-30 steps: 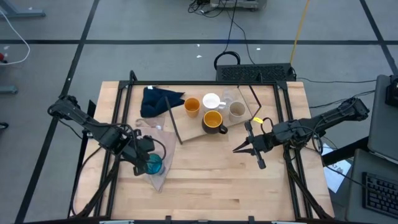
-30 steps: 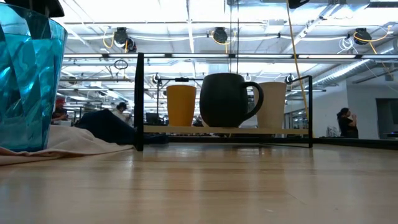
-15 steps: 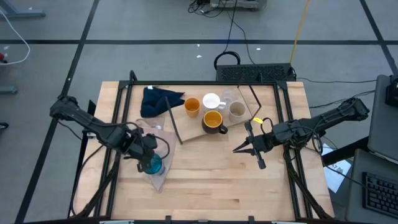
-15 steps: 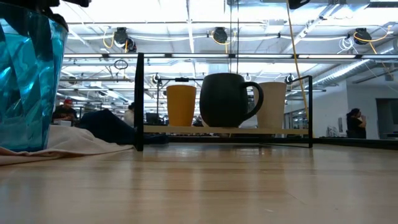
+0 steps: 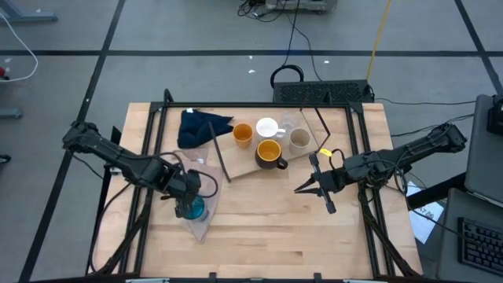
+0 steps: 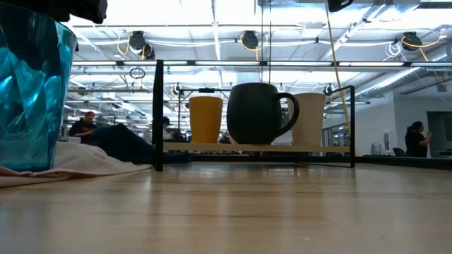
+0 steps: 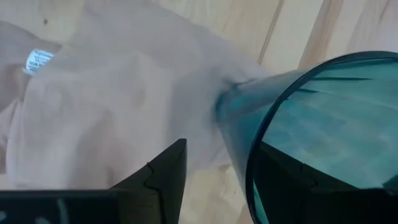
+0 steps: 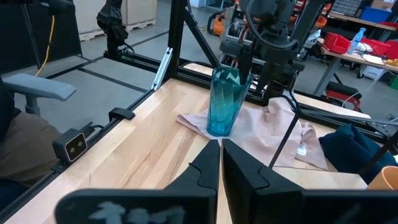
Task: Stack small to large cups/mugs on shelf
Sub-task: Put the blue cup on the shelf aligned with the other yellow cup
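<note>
The teal tumbler (image 5: 193, 209) (image 6: 32, 99) stands upright on the pinkish-beige cloth (image 7: 112, 106) near the table's left side. My left gripper (image 5: 189, 195) (image 7: 221, 160) is open just above it, one finger outside the rim and the other inside. The light-wood shelf (image 5: 244, 163) (image 6: 254, 147) carries the small orange cup (image 5: 243, 134), white mug (image 5: 268, 128), clear cup (image 5: 287, 123), grey-beige cup (image 5: 299, 140) and dark mug (image 5: 269, 152), all upright. My right gripper (image 5: 313, 191) (image 8: 221, 144) is shut and hovers right of the shelf, touching nothing. My left gripper comes at the tumbler's rim (image 7: 249, 155) from above, slanting down. One finger (image 7: 165, 171) stands outside the wall and the other shows through the glass inside. I cannot tell whether either finger touches the wall. The tumbler's base rests on the cloth.
A dark blue cloth (image 5: 200, 126) lies at the shelf's left end. The shelf's black rod frames (image 6: 157, 116) rise at both ends. Bare tabletop (image 5: 267, 228) stretches along the near edge between the arms. People move in the room behind the table.
My left gripper has moved a little toward the table's right and far edge, coming over the tumbler's mouth. In the low view its dark body now shows above the rim. The tumbler stays on the cloth.
</note>
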Controlling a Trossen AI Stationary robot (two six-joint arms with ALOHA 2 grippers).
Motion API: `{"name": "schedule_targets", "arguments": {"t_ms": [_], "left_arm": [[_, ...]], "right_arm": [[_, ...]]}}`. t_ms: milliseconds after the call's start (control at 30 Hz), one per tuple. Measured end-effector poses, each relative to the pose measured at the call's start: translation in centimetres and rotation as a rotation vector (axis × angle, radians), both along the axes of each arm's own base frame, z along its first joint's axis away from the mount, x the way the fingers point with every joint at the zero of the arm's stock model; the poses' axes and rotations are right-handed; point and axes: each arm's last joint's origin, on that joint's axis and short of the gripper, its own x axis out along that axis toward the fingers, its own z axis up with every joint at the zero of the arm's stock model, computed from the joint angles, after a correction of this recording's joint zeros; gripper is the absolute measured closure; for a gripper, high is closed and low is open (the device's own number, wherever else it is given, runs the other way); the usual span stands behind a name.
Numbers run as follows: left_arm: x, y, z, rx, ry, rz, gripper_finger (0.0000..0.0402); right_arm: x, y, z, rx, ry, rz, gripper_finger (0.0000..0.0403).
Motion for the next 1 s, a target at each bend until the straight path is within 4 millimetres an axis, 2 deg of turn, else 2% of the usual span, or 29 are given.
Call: {"name": "schedule_targets", "arguments": {"t_ms": [200, 300, 433, 833, 1000], "left_arm": [[0.2, 0.6, 0.0, 0.031, -0.006, -0.061, 0.0242], [0.3, 0.8, 0.0, 0.02, 0.0, -0.106, 0.0291], [0.3, 0.8, 0.0, -0.004, 0.007, -0.186, 0.0383], [1.0, 1.2, 0.2, -0.097, -0.034, -0.253, 0.0397], [1.2, 1.5, 1.7, -0.087, -0.052, -0.256, 0.0397]], "right_arm": [[0.0, 0.0, 0.0, -0.016, -0.006, 0.004, 0.0394], [0.0, 0.0, 0.0, -0.028, -0.01, 0.006, 0.0394], [0.0, 0.0, 0.1, -0.028, -0.019, 0.007, 0.0394], [0.0, 0.0, 0.1, -0.054, -0.025, 0.013, 0.0394], [0.0, 0.0, 0.1, -0.054, -0.025, 0.013, 0.0394]]}}
